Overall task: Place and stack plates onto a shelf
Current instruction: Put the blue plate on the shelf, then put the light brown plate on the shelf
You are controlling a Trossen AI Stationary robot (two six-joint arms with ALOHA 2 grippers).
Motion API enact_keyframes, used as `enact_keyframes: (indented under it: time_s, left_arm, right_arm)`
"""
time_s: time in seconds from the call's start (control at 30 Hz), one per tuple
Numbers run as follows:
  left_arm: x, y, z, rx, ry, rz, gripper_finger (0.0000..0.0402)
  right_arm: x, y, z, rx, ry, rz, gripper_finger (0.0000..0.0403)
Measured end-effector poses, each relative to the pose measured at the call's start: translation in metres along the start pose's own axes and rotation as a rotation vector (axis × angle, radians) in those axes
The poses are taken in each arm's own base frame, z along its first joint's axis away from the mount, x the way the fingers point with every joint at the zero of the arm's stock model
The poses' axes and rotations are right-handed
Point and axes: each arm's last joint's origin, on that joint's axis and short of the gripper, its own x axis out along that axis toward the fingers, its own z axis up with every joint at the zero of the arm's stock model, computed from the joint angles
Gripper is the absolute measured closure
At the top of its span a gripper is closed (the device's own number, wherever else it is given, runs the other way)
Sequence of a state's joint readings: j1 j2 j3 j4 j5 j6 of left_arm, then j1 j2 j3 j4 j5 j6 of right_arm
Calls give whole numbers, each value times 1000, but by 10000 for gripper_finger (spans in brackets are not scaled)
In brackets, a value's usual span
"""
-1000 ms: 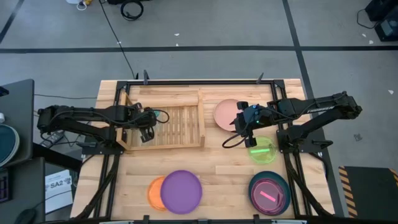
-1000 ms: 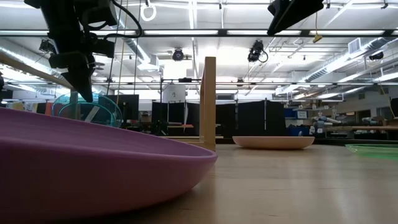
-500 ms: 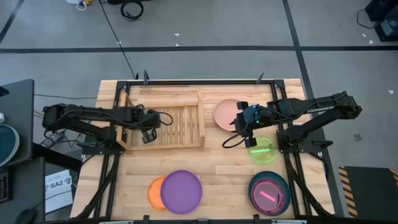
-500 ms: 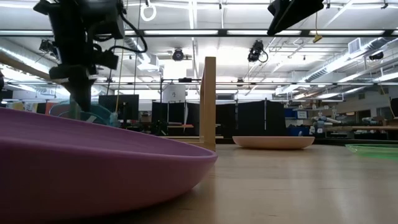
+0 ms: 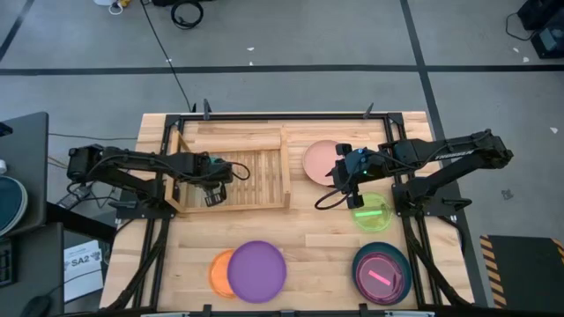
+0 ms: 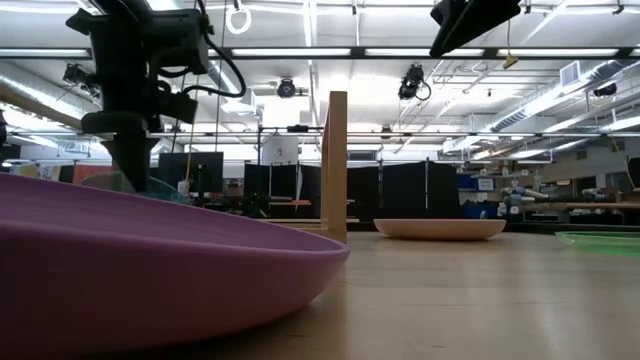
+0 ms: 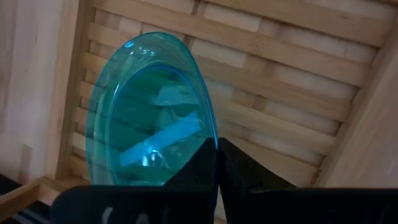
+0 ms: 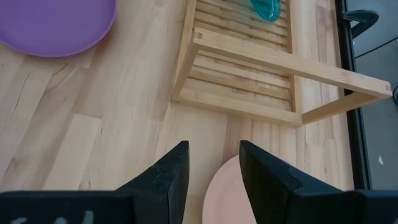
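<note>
The left gripper [image 7: 217,163] pinches the rim of a clear blue plate [image 7: 149,118] low over the slatted shelf [image 5: 256,167], near its left rail, while the right gripper [image 8: 213,165] hangs spread beside the pink plate [image 5: 319,162] on the plank table [image 5: 326,238]

Your L arm reaches in from the desk's left edge, wrist bent down, L tool [image 5: 214,187] pinched tight on a blue plate [image 7: 149,118] rim, fingers [image 7: 199,165] together. Your R arm stretches in from the right edge, R tool [image 5: 345,167] with fingers [image 8: 165,171] spread, gripping nothing.
</note>
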State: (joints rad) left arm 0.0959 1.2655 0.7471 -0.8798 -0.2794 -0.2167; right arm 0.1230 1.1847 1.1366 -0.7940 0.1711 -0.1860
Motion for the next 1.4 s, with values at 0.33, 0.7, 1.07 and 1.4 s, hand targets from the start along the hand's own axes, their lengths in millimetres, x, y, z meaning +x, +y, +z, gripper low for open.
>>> enact_keyframes:
  time_s: [0.33, 0.7, 1.07, 1.4]
  left_arm:
    - [0, 0, 0, -9, 0, -7, 327]
    - [0, -1, 2, -15, -20, -11, 264]
    - [0, -1, 6, -26, -58, -18, 237]
    - [0, -2, 7, -30, -72, -20, 237]
  right_arm:
    - [0, 0, 0, 0, 0, 0, 257]
    - [0, 0, 0, 0, 0, 0, 257]
    - [0, 0, 0, 7, -2, 16, 257]
    - [0, 1, -4, 5, 35, 17, 257]
